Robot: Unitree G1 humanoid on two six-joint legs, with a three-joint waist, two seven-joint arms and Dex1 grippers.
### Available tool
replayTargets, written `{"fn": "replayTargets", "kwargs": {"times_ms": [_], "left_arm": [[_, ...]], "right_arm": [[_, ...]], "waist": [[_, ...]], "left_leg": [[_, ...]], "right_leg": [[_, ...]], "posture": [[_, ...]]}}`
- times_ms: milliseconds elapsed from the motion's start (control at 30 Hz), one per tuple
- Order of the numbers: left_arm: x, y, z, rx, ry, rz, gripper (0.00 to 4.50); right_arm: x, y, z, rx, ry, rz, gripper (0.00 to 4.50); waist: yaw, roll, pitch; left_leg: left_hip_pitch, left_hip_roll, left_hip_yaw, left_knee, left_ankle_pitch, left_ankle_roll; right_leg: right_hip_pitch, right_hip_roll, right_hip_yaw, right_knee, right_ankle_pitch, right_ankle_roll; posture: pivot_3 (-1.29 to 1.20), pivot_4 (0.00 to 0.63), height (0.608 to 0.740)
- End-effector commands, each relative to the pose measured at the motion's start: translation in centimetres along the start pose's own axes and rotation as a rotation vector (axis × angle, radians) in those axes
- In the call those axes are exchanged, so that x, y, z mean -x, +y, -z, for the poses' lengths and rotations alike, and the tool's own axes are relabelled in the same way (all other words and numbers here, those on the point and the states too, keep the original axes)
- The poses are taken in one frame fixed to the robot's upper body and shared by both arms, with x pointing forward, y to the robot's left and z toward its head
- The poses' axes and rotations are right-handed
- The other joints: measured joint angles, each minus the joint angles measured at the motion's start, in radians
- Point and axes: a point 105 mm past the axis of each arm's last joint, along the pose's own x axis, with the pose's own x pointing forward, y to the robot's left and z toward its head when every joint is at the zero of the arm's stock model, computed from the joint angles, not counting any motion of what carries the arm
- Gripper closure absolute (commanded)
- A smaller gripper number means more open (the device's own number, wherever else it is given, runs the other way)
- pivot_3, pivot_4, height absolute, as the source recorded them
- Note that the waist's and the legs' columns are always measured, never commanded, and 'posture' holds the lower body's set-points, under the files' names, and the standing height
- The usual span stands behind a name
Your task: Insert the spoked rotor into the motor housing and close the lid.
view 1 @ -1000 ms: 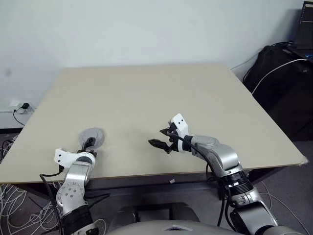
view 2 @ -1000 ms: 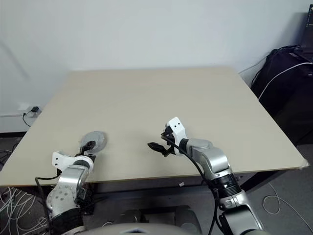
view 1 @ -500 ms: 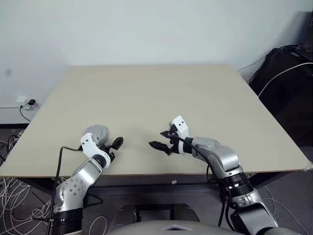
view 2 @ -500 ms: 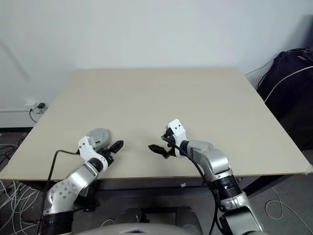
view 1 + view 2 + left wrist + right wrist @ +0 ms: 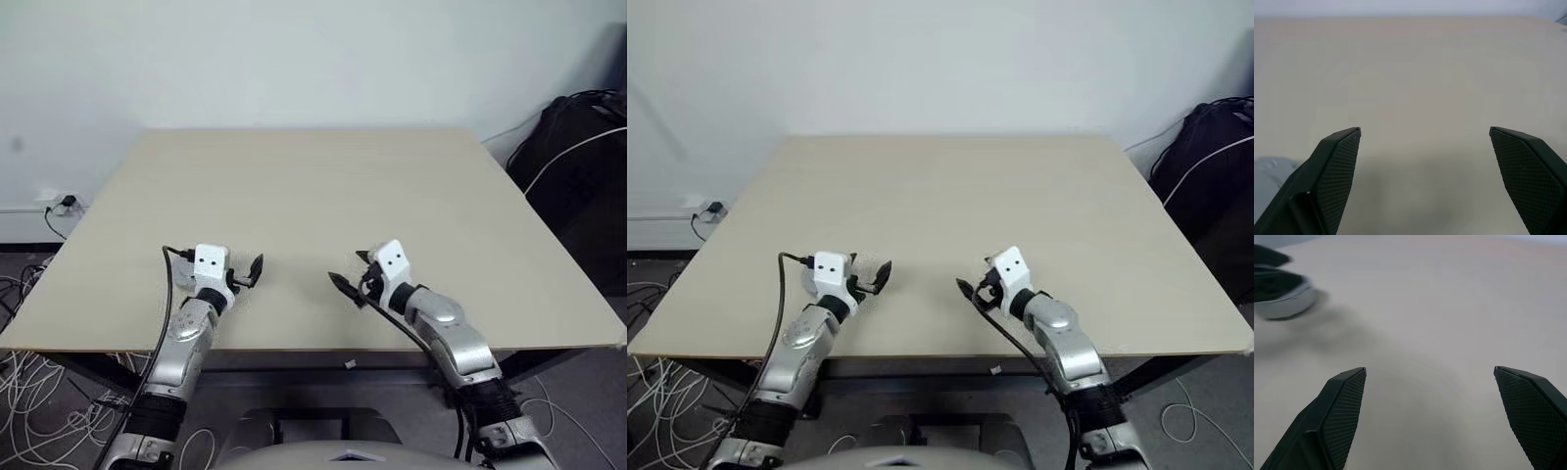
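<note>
A round silver-grey part, which I take for the lid (image 5: 1284, 302), lies near the table's front left. It shows in the right wrist view with the left gripper's dark fingers just over it. In the head views my left wrist covers it. My left gripper (image 5: 250, 273) stands open and empty just to the right of it, pointing forward. My right gripper (image 5: 350, 280) is open and empty too, low over bare table a hand's width further right. The spoked rotor and the motor housing are hidden or out of view.
The beige table (image 5: 323, 186) stretches bare beyond both grippers to a white wall. A black bag (image 5: 578, 162) with a white cable sits off the table's right side. Loose cables (image 5: 24, 392) lie on the floor at the left.
My left arm rose and moved right from the silver disc, rolled its wrist and now covers it in the head views. The right gripper shifted to the right. Both stayed open.
</note>
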Motion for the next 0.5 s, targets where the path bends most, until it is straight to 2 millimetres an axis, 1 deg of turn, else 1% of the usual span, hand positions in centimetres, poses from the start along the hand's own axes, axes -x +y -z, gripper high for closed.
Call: {"fn": "replayTargets", "kwargs": {"times_ms": [33,133,267,367,500], "left_arm": [[-0.1,-0.7,-0.7,-0.052,-0.064,0.035,0.01],[0.0,-0.8,0.1,-0.036,-0.047,0.036,0.01],[0.2,-0.7,0.5,-0.032,-0.034,0.039,0.01],[0.3,-0.5,1.5,-0.029,-0.006,0.041,0.01],[0.5,-0.3,1.7,-0.021,-0.008,0.026,0.01]], "right_arm": [[1.1,-1.5,-0.4,0.024,-0.052,0.105,0.0],[2.3,-2.4,0.4,0.009,-0.058,0.175,0.0],[3.1,-2.8,1.0,-0.004,-0.061,0.227,0.0],[3.4,-2.9,1.4,-0.012,-0.057,0.242,0.0],[3.3,-3.3,1.3,-0.025,-0.069,0.272,0.0]], "waist": [[0.002,0.0,0.0],[0.002,0.0,0.0],[0.001,0.0,0.0],[0.001,0.0,0.0],[0.002,0.0,0.0]], "left_leg": [[0.0,0.0,0.0,0.0,0.0,0.0],[0.0,0.0,0.0,0.0,0.0,0.0],[0.0,0.001,0.0,0.001,0.0,0.0],[0.0,0.001,0.0,0.002,0.0,0.0],[0.001,0.001,0.0,0.002,0.0,0.0]], "right_leg": [[0.0,0.0,0.0,0.0,0.0,0.0],[0.001,0.0,0.0,0.0,0.0,0.0],[0.002,0.0,0.0,0.001,0.0,0.0],[0.003,0.0,0.0,0.001,0.0,0.001],[0.003,0.0,0.0,0.001,0.0,0.001]], "posture": [[0.0,0.0,0.74],[0.0,0.0,0.74],[0.0,0.0,0.74],[0.0,0.0,0.74],[0.0,0.0,0.74]]}}
